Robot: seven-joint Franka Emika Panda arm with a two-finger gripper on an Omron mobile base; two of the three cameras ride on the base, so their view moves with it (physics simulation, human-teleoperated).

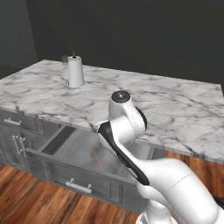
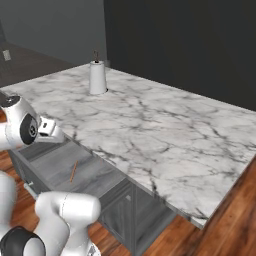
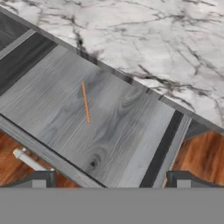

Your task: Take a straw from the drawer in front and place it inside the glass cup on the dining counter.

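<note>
Hand view: straw (image 3: 85, 103) flat in open drawer (image 3: 52, 105).

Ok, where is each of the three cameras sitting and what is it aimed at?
Left base view: behind the arm's left, looking over the open drawer and counter; white arm at lower right.
Right base view: behind the arm's right, same scene; arm at lower left.
Hand view: above the drawer, looking down on the straw; open gripper at the bottom.
All three share drawer, straw and counter; both base views show the paper-towel roll.
</note>
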